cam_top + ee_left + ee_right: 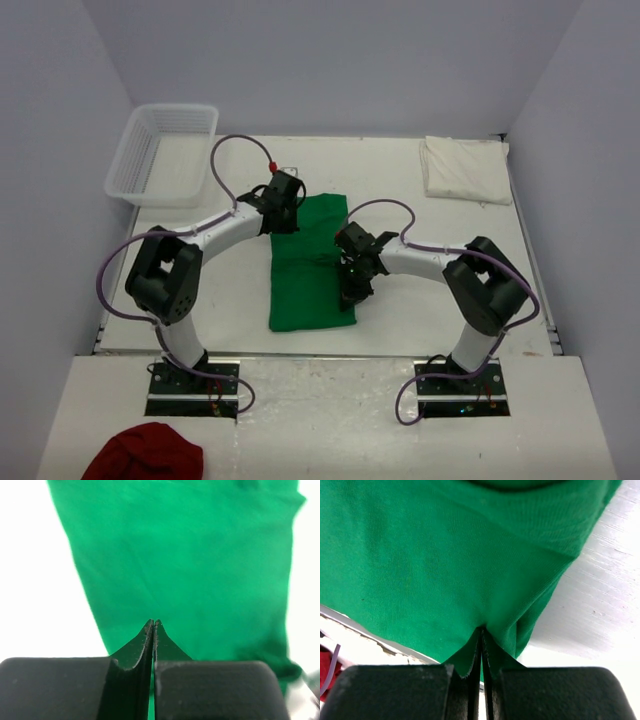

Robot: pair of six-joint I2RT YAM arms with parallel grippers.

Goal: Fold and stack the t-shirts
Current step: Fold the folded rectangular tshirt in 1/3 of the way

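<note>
The green t-shirt (305,270) lies folded into a long rectangle mid-table. My left gripper (284,212) is at its far left corner. In the left wrist view this gripper (153,623) is shut, its tips over flat green cloth (190,555), and no cloth shows pinched between them. My right gripper (352,285) is at the shirt's right edge. It (482,629) is shut and empty, its tips pressing on the green shirt (435,560), which lies on the table. The cream-white t-shirt (464,168) lies folded at the back right corner.
A clear plastic basket (160,152) sits at the back left corner. A dark red cloth (145,455) lies on the near ledge beside the left arm's base. The white table (420,310) ends in an edge just in front of the green shirt.
</note>
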